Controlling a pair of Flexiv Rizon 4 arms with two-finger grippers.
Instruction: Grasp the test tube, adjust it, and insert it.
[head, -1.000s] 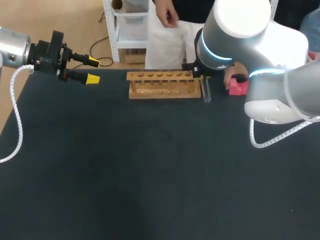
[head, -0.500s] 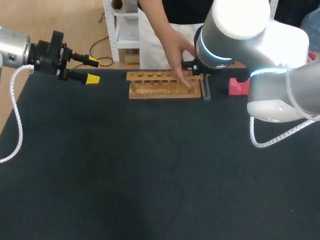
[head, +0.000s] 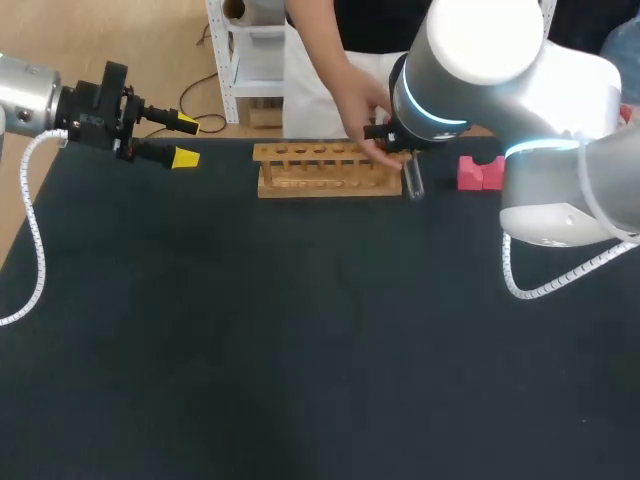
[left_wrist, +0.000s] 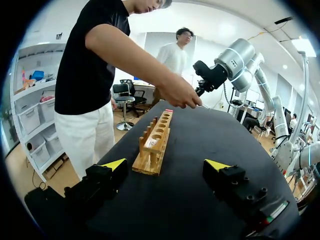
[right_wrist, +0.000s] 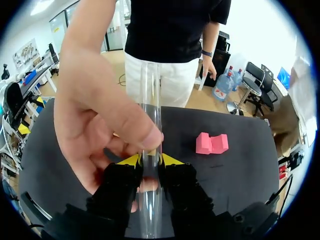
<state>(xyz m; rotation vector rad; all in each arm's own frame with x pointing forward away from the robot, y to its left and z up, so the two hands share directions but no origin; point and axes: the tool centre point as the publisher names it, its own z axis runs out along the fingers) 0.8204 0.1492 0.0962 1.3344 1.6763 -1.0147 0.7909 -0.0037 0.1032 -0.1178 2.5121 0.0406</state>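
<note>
R pincer (right_wrist: 150, 161): yellow tips closed onto a clear glass test tube (right_wrist: 150, 100), one tip each side, gap just the tube's width. Tube runs roughly upright through the grip, a long stretch ahead of the tips and a shorter stretch behind them.

A person's hand (right_wrist: 100, 125) reaches in over the surface, thumb pressed on the tube just ahead of the tips, other fingers wrapped round behind it. So tube is held by pincer and hand at once.

Step, as I judge it: grasp done, adjust in hand, insert not yet begun.

Light wooden rack w/ a row of round holes (head: 325, 170) stands just beside R pincer, toward the L arm's side. No tube seen in any hole. Tube's lower end hangs off the rack's near end, close to the dark surface (head: 300, 330); contact can't be told.

Pink notched block (right_wrist: 212, 143) lies ahead of R pincer, off to one side, apart from the tube.

L pincer (left_wrist: 167, 167): tips wide apart, nothing btwn them; rack well ahead of it.

Next move prob. calls for: hand clear, tube plumb, raise till its end tops the rack, sidestep over a hole, lower straight.
</note>
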